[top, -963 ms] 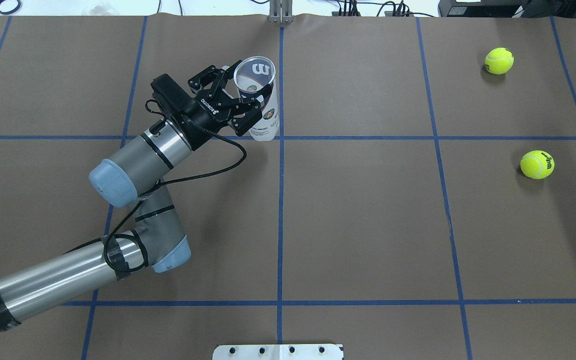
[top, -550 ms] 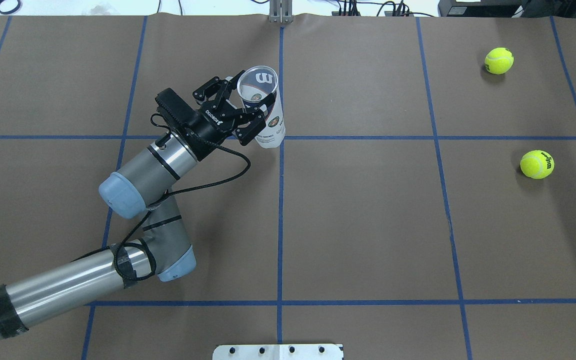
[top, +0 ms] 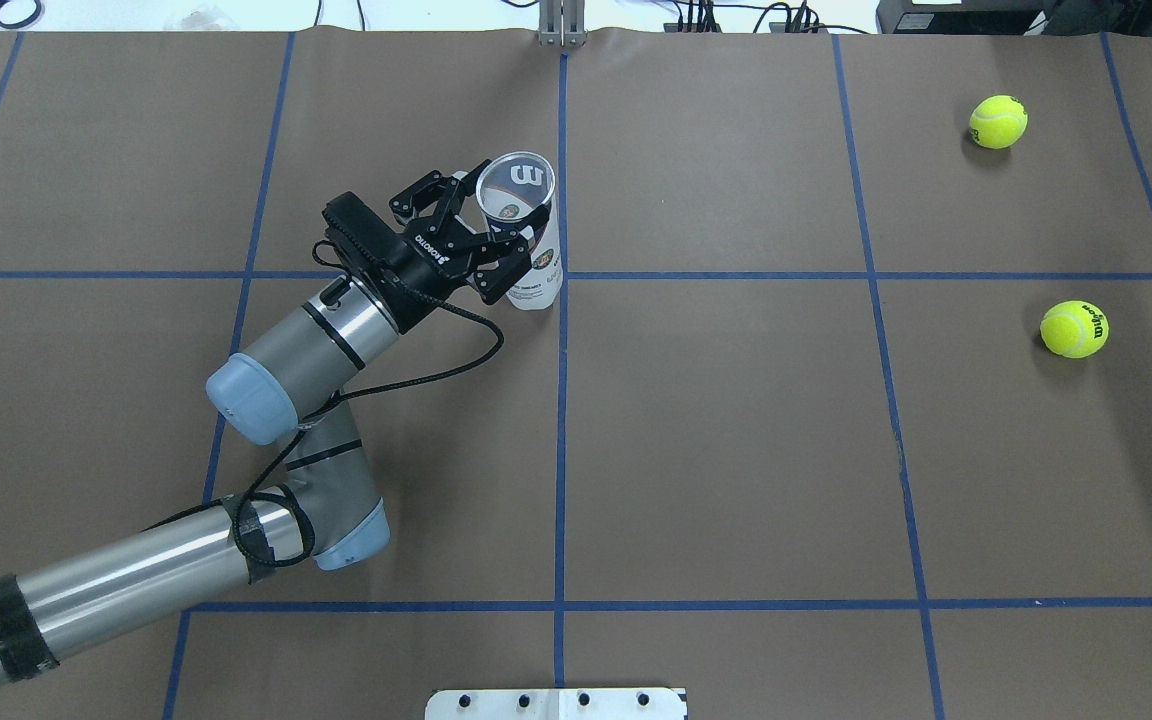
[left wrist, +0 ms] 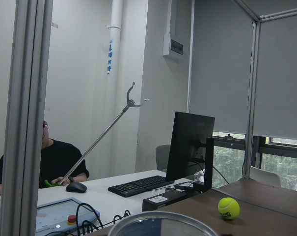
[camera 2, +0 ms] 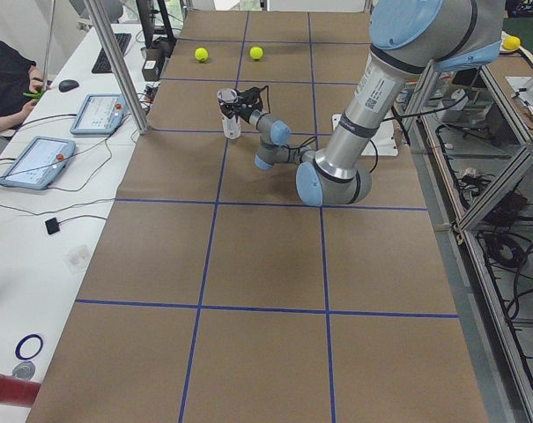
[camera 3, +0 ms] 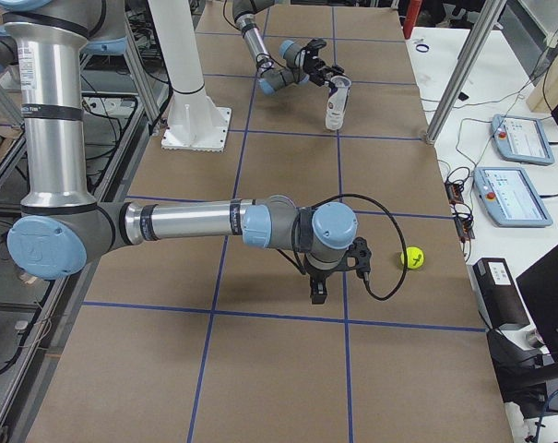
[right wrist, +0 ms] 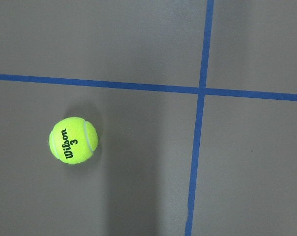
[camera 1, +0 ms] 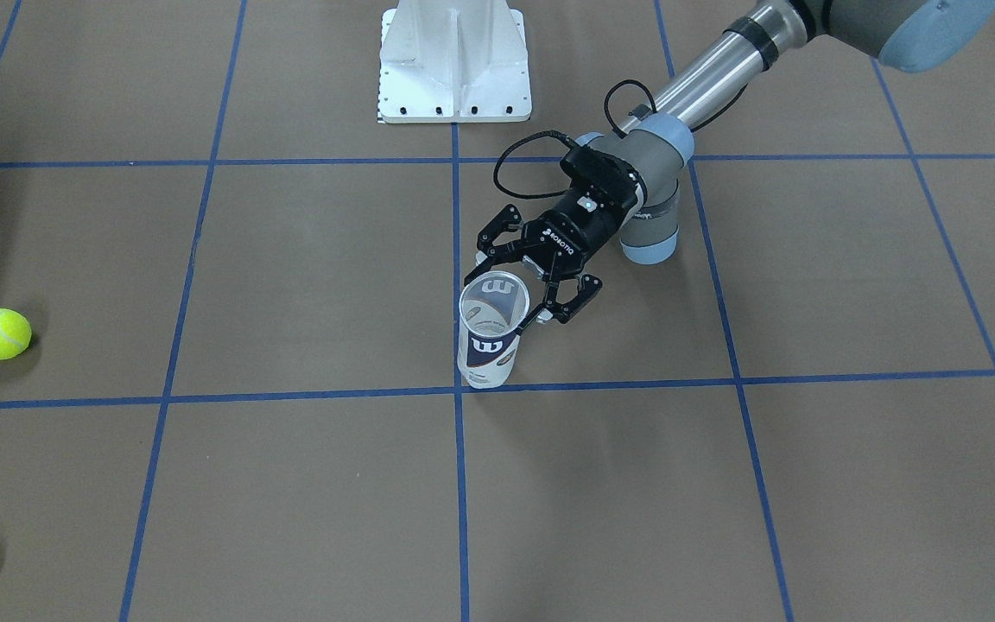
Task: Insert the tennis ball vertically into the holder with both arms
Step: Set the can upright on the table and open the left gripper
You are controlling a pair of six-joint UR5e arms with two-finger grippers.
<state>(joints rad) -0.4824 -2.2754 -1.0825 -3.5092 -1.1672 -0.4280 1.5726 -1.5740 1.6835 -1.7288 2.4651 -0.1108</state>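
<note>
The holder (top: 534, 262), a clear can with a navy-and-white label, is upright with its open silver rim up, left of the centre line. My left gripper (top: 501, 228) is shut on the holder near its top, one finger on each side. The holder also shows in the front view (camera 1: 487, 350), with the left gripper (camera 1: 522, 289) beside its rim. Two tennis balls lie at the far right (top: 998, 121) (top: 1074, 329). The right gripper (camera 3: 318, 293) shows only in the exterior right view, low over the table near one tennis ball (camera 3: 412, 257); it is open. The right wrist view shows that ball (right wrist: 73, 140).
The white pedestal (camera 1: 454, 60) stands at the robot's edge of the table. Blue tape lines (top: 561, 440) grid the brown table. The left wrist view shows the can's rim (left wrist: 160, 221) and a ball (left wrist: 229, 208). Tablets and an operator sit past the far edge (camera 2: 37, 132).
My left gripper has lowered the holder a little, still upright. The tennis balls have not moved.
</note>
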